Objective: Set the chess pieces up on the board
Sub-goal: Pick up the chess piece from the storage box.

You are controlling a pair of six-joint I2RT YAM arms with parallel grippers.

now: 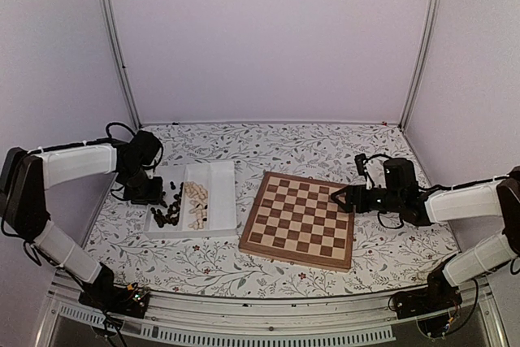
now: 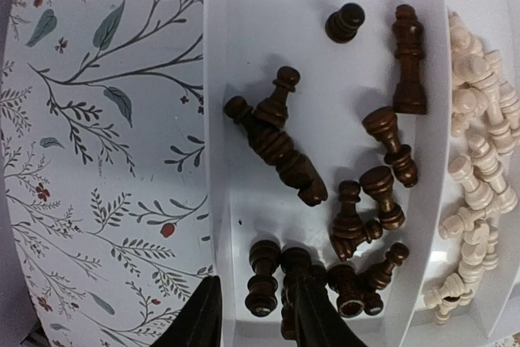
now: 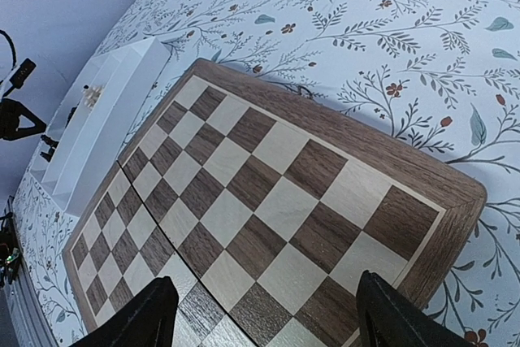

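Dark chess pieces (image 2: 276, 148) glossy varnished wood; board (image 3: 244, 201) matt grained wood; tray (image 2: 244, 38) smooth white plastic.

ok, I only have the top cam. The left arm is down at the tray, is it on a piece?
Observer: Left wrist view shows the left gripper with a finger on either side of one dark pawn. There's a gap on one side, so it doesn't look clamped.
Operator: Is that pawn clear of the others?
Observer: No. A second dark piece sits right beside it at the other finger. I can't tell if they touch.
Operator: Is the right arm carrying anything?
Observer: No. In the right wrist view the right gripper is wide open with nothing between the fingers. It hangs over the board near its border, and every square in that view is bare.
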